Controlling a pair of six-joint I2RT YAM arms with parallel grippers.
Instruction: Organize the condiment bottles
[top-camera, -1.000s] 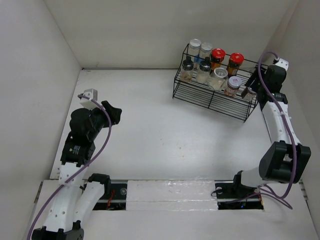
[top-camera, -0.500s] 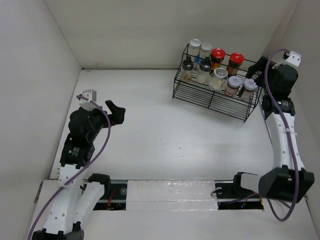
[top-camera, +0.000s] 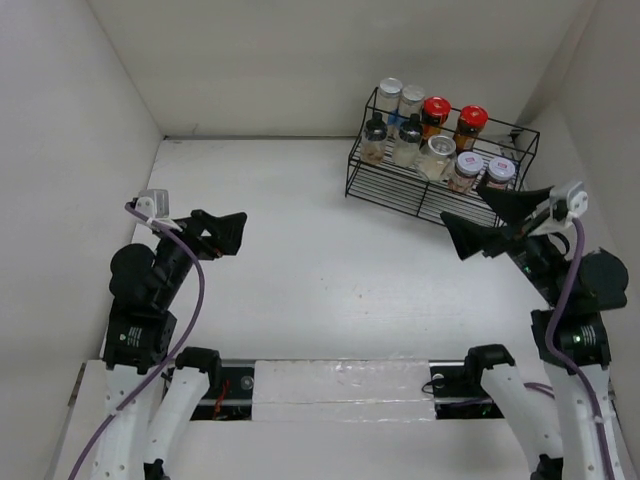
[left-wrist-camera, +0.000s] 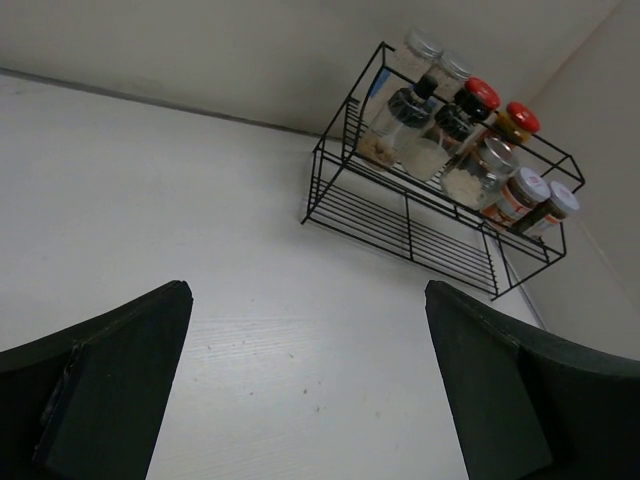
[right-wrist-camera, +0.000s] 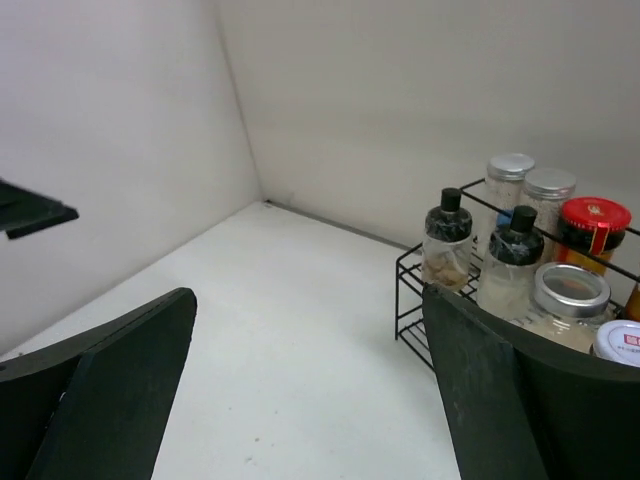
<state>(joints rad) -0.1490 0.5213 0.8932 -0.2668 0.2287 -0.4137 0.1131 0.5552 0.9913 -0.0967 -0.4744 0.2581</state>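
On the rack (top-camera: 420, 200) at the far right, nine bottles (top-camera: 436, 152) sit packed together. They look small, rigid and light, probably smooth glass, so best pinched across the body below the cap. Left gripper (top-camera: 228, 232) and right gripper (top-camera: 486, 222) both gape empty, well apart from them.

A black wire rack (top-camera: 430, 196) stands at the white table's (top-camera: 320, 270) far-right corner.

1. The plain white matte tabletop (top-camera: 320, 270) has a few tiny specks on it.
2. Smooth white panels box it in: back wall (top-camera: 300, 60), left wall (top-camera: 60, 150), right wall (top-camera: 612, 110).
3. A two-tier black wire rack (top-camera: 400, 188) sits angled near the far right corner.
4. The light's soft and even, with only faint shadows.
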